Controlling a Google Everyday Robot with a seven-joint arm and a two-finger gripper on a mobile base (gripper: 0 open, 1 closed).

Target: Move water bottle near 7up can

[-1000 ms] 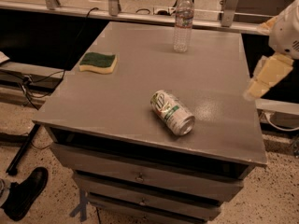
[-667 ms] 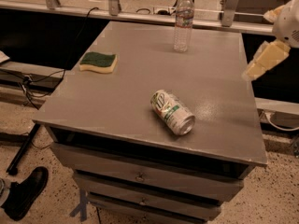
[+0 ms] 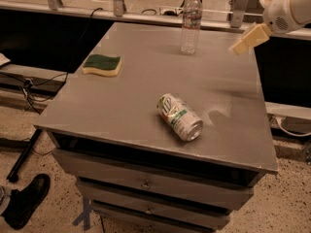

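The water bottle [image 3: 191, 24] stands upright near the far edge of the grey table [image 3: 121, 106], clear with a white cap and a red-and-white label. The 7up can [image 3: 179, 117] lies on its side near the table's front right, its open end towards the front. My gripper [image 3: 249, 39] hangs in the air above the table's far right edge, to the right of the bottle and apart from it. It holds nothing.
A yellow sponge with a green top [image 3: 102, 64] lies on the left of the table. Drawers sit below the table's front edge. A cable and a dark shoe [image 3: 26, 200] are on the floor at the left. A rail runs behind the table.
My gripper has moved back towards the table's far right edge, closer to the bottle. The bottle, can and sponge have not moved.
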